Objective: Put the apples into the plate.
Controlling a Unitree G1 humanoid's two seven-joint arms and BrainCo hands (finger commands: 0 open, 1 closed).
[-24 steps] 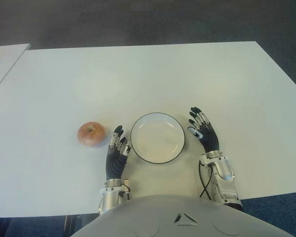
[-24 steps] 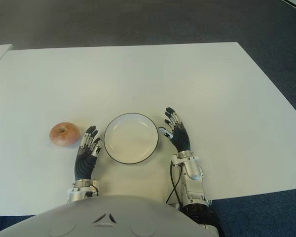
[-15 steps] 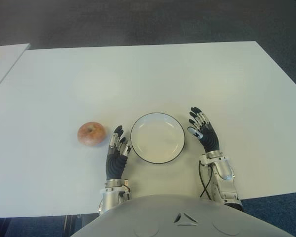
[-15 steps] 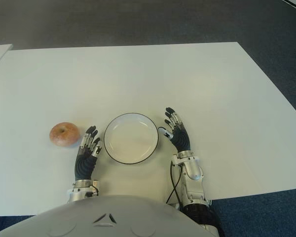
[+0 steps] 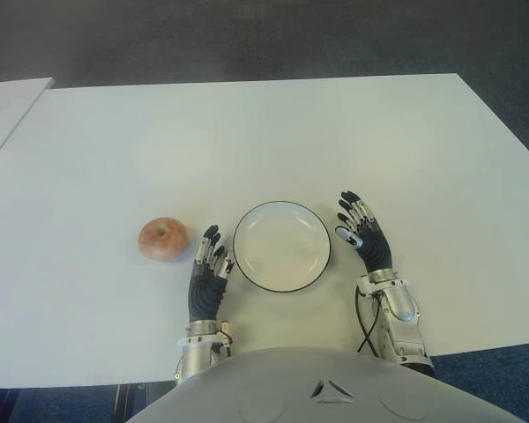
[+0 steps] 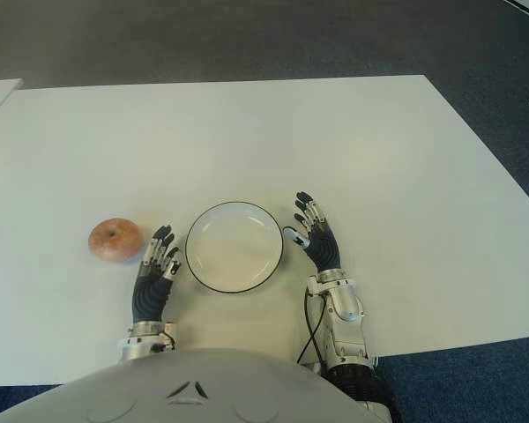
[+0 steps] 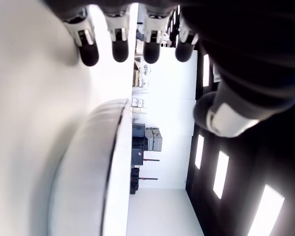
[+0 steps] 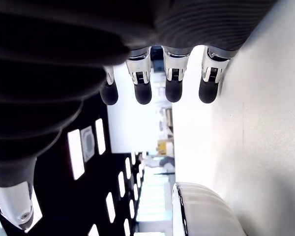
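One red-yellow apple (image 5: 164, 239) sits on the white table (image 5: 264, 141), left of a white plate with a dark rim (image 5: 282, 284). The plate holds nothing. My left hand (image 5: 210, 264) lies between apple and plate, fingers spread, a short gap from the apple. My right hand (image 5: 360, 229) shows just right of the plate, fingers also spread and holding nothing. In the left wrist view the plate's rim (image 7: 113, 147) curves close beside the fingertips (image 7: 120, 49). In the right wrist view the plate rim (image 8: 179, 206) also shows close by.
A second white table's corner (image 5: 9, 101) juts in at the far left. Dark carpet (image 5: 264, 40) lies beyond the table's far edge. A cable (image 5: 363, 322) runs along my right forearm.
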